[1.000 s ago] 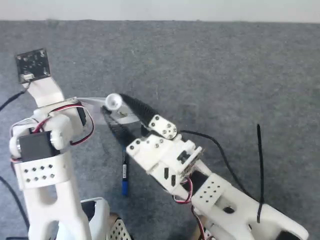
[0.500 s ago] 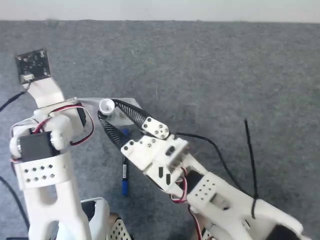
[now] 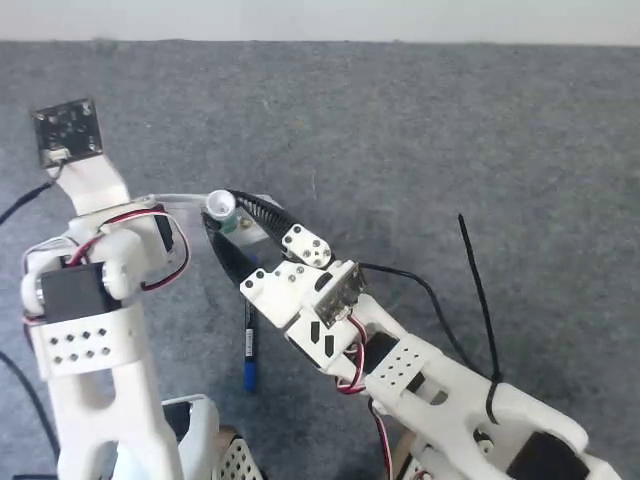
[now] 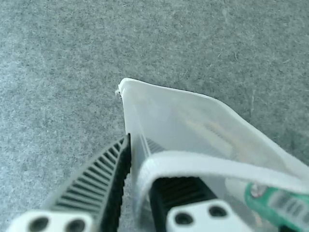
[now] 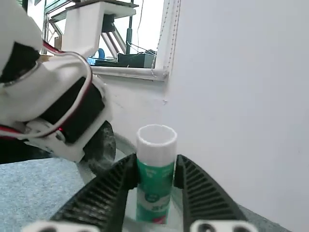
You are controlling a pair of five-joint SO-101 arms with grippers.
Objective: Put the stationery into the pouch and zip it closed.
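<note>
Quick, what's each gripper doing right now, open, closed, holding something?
Left gripper: closed on the pouch edge.
Right gripper: opening around the glue stick.

Table cover (image 3: 450, 130): grey cloth like felt, fuzzy and dull.
Pouch (image 4: 193, 121): thin soft plastic, see-through but a bit cloudy, smooth.
Glue stick (image 5: 155, 179), at the pouch: smooth plastic, dull white cap, slightly shiny green label.
Pen (image 3: 248, 350), just beside the pouch: smooth plastic.
Right gripper (image 5: 155, 166): black plastic, ribbed, dull.
Left arm (image 3: 90, 340): white plastic, smooth.
</note>
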